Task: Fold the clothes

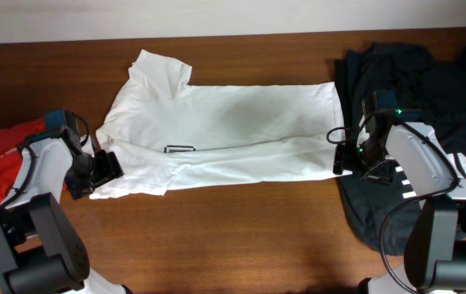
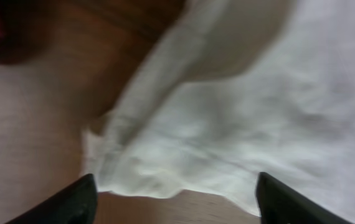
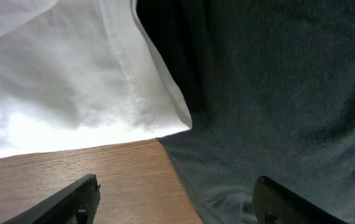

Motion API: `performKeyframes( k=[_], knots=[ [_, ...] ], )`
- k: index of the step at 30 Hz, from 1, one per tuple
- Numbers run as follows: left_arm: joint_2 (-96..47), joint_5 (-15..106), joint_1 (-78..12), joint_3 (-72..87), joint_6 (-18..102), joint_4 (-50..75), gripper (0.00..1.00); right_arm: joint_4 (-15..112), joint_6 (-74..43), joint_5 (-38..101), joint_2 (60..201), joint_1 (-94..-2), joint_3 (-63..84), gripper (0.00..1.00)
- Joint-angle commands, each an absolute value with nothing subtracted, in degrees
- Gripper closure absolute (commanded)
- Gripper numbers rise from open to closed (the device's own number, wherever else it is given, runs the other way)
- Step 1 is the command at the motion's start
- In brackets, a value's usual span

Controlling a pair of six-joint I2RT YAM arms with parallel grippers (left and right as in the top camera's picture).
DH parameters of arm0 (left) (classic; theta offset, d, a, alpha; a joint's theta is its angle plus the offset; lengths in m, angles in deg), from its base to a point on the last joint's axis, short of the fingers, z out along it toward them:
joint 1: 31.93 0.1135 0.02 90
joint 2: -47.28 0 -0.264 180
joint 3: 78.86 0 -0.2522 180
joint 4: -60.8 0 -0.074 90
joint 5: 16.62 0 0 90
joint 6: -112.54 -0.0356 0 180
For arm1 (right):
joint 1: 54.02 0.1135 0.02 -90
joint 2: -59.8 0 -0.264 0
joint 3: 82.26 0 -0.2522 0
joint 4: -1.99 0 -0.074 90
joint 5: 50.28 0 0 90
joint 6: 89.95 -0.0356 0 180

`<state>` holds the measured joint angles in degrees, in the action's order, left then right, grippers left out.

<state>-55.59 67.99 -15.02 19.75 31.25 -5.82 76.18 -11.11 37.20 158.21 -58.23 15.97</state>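
- Overhead: a brown wooden table (image 1: 241, 237) fills the view, with a strip of pale wall (image 1: 217, 16) along its far edge.
- The white T-shirt (image 1: 217, 135) lies spread sideways on the table's middle, one long edge folded in, a sleeve sticking up at the far left.
- A black shirt (image 1: 429, 73) with white lettering is heaped at the right end, and an orange-red garment (image 1: 8, 151) lies at the left end.
- The left gripper (image 1: 106, 167) is at the T-shirt's near left corner, and the right gripper (image 1: 343, 151) is at its right edge, beside the black shirt.
- Left wrist: the left gripper (image 2: 177, 199) has its jaws wide apart with nothing between them.
- Ahead of it lies the rumpled edge of the T-shirt (image 2: 258, 112), with bare wood (image 2: 34, 124) to the left. The picture is blurred.
- Right wrist: the right gripper (image 3: 174, 199) also stands wide apart and grips nothing.
- The hemmed corner of the T-shirt (image 3: 59, 81) lies ahead, resting on the table (image 3: 103, 174) and against the black shirt (image 3: 277, 93), which covers the right half.
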Motion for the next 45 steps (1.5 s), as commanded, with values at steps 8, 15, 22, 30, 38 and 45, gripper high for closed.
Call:
performKeyframes(
  k=[8, 15, 22, 30, 38, 45],
  knots=[
    [-53.5, 64.5, -26.3, 16.6, 24.0, -4.6, 0.28, 76.4, -11.3, 38.1, 156.8, -58.6, 15.8, 0.18],
    [-54.2, 76.8, -40.3, 17.0, 22.9, -4.6, 0.28, 76.5, -11.3, 38.1, 156.8, -58.6, 15.8, 0.18],
    [-58.9, 79.3, -44.8, 17.3, 22.9, -5.1, 0.29, 76.5, -11.3, 38.1, 156.8, -58.6, 15.8, 0.18],
    [-61.0, 81.2, -44.9, 17.3, 23.0, -6.6, 0.50, 76.5, -11.3, 38.1, 156.8, -58.6, 15.8, 0.18],
    [-61.0, 80.5, -44.9, 17.3, 23.2, -6.7, 0.83, 76.5, -11.3, 38.1, 156.8, -58.6, 15.8, 0.18],
    [-61.0, 80.3, -44.9, 17.3, 23.2, -7.5, 0.99, 76.5, -11.3, 38.1, 156.8, -58.6, 15.8, 0.18]
  ],
)
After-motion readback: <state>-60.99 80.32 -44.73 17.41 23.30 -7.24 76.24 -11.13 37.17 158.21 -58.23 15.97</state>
